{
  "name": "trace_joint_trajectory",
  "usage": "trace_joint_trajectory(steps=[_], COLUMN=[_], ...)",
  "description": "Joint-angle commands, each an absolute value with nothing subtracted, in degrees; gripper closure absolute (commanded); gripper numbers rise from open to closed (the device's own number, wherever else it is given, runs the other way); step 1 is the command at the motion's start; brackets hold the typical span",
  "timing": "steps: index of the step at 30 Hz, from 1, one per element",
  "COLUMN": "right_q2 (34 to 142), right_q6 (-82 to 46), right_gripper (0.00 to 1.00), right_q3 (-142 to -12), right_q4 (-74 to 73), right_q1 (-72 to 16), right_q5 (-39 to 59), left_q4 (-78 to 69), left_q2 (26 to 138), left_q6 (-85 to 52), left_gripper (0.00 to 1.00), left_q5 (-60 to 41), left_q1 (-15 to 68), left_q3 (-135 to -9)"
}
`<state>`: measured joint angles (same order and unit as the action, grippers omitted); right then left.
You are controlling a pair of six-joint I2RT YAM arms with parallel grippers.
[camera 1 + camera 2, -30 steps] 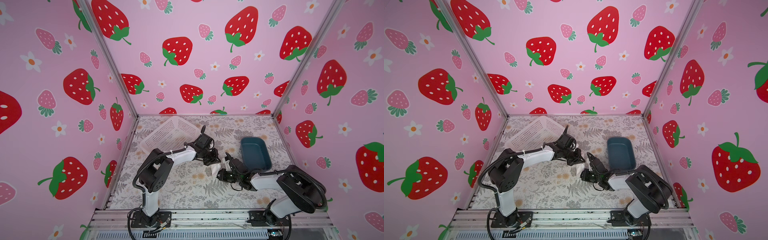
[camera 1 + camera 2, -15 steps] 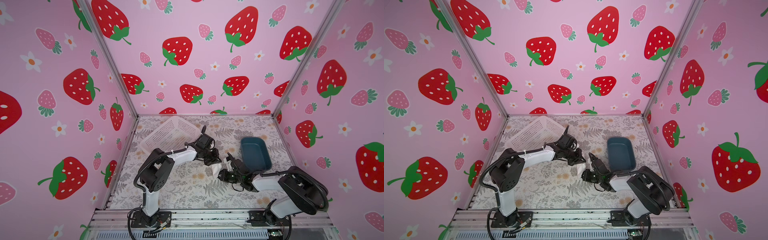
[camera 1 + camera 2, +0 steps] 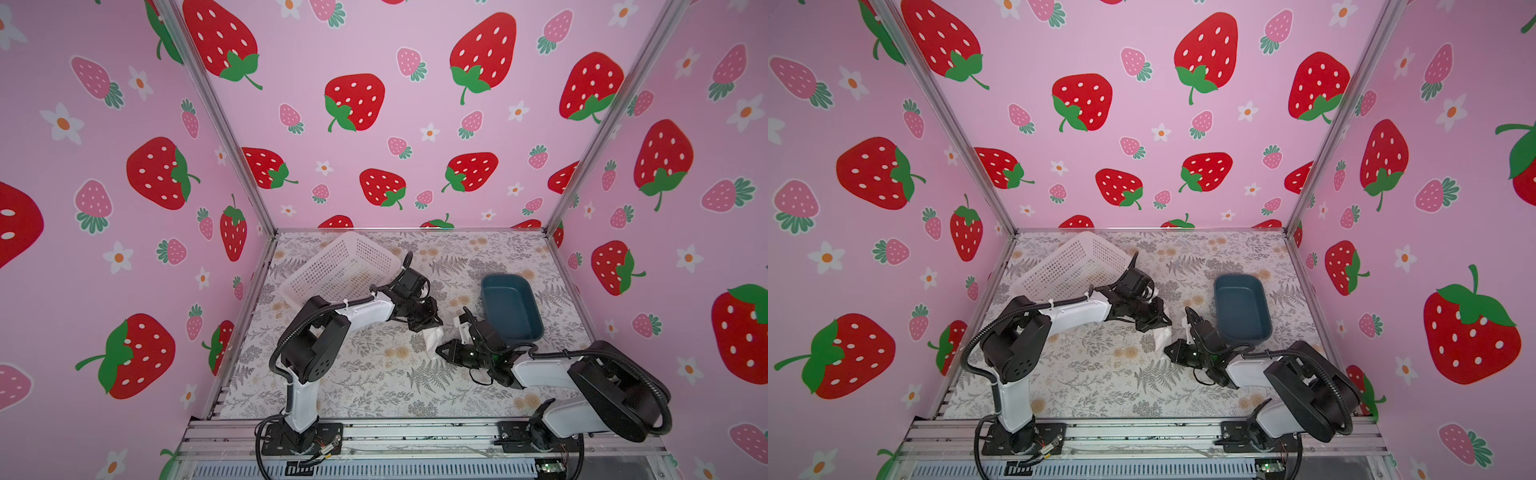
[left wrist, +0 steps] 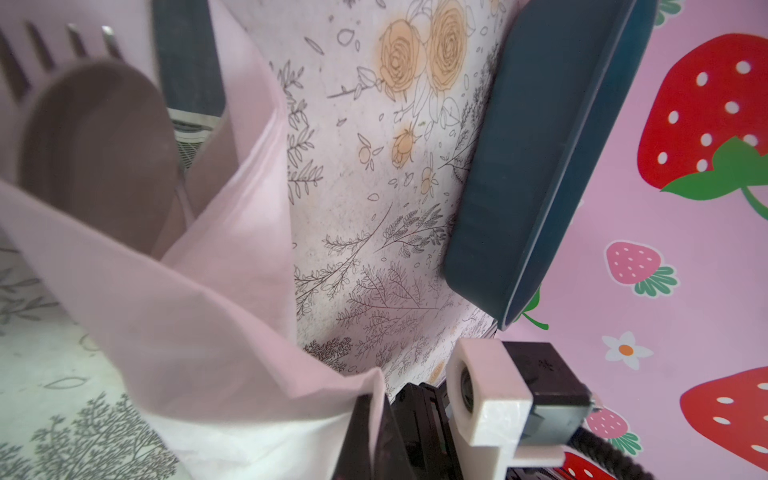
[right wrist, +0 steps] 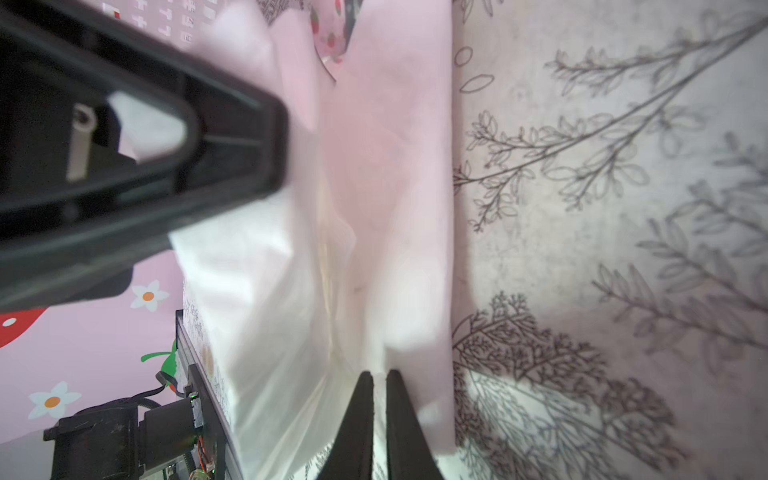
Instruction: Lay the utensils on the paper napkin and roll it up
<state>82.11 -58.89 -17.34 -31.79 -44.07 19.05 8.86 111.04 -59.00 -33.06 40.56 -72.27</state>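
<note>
The paper napkin (image 3: pixel 433 338) (image 3: pixel 1161 337) hangs as a small crumpled white bundle between my two grippers at mid-table. My left gripper (image 3: pixel 428 326) (image 4: pixel 374 419) is shut on one folded edge from the far side. My right gripper (image 3: pixel 441 350) (image 5: pixel 377 411) is at the near side without pinching a fold, its fingers almost touching. In the left wrist view a blurred dark oval, like the bowl of a spoon (image 4: pixel 95 145), lies inside the napkin's folds (image 4: pixel 199 311), with tine-like stripes beside it. The utensils are hidden in both top views.
A white perforated basket (image 3: pixel 340 266) (image 3: pixel 1071 262) leans tilted at the back left, close behind the left arm. A dark blue tray (image 3: pixel 511 307) (image 3: pixel 1241 307) (image 4: pixel 540 145) sits just right of the grippers. The right wrist camera mount (image 4: pixel 490 395) is close to the left fingers.
Hardly anything: the left gripper keeps its hold on the napkin at the same spot, and the right forearm has shifted slightly.
</note>
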Motion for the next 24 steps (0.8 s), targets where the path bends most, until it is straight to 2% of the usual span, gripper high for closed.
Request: trace_joint_trajectory(steps=[1, 9, 24], right_q2=[83.77, 86.98, 86.21], right_q6=[-59.59, -59.33, -59.37], right_gripper=[0.89, 0.89, 0.89], right_q3=[-16.57, -15.83, -15.13], right_q4=[-33.11, -33.94, -35.29], right_q1=[-43.77, -43.83, -43.77], right_q5=[19.55, 19.96, 20.38], left_q4=[8.44, 7.65, 7.68], left_q2=[111.76, 113.44, 116.1], left_q6=[-59.33, -60.48, -60.69], left_gripper=[0.96, 0.95, 0.96], left_q5=[-33.3, -34.19, -34.16], left_q1=[40.87, 41.44, 42.11], left_q3=[-74.85, -76.7, -79.1])
